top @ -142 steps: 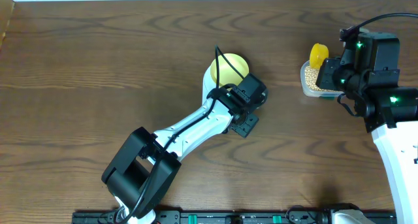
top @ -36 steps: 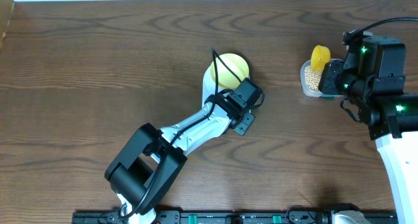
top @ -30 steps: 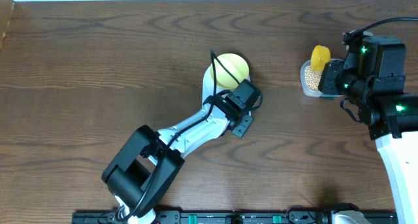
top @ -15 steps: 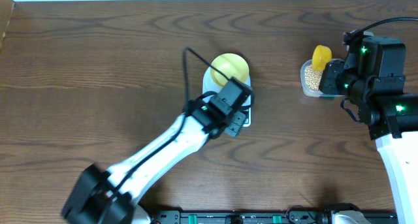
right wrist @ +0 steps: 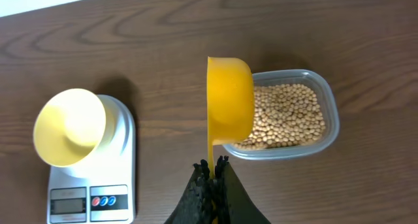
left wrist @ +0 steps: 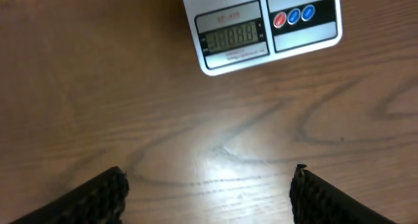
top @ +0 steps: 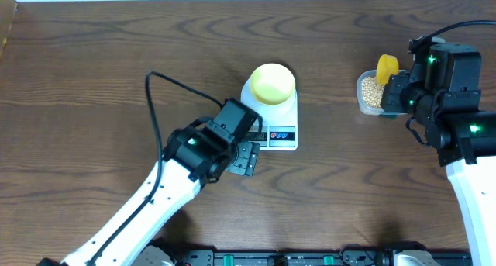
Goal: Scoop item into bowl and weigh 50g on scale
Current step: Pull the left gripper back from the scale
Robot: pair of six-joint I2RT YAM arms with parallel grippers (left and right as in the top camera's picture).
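Observation:
The pale-yellow bowl stands on the white scale at mid-table, seen also in the right wrist view as bowl on scale. The scale's display end shows in the left wrist view. Tan beans fill a clear tub. My right gripper is shut on the handle of a bright yellow scoop, held over the tub's left end. My left gripper is open and empty over bare wood, just in front of the scale; it shows in the overhead view.
The clear tub sits on the wood to the right of the scale. The left arm runs from the front edge up toward the scale. A black rail lies along the front edge.
My left gripper has pulled back from the bowl toward the front left, uncovering the scale and bowl. The right gripper and scoop have barely moved.

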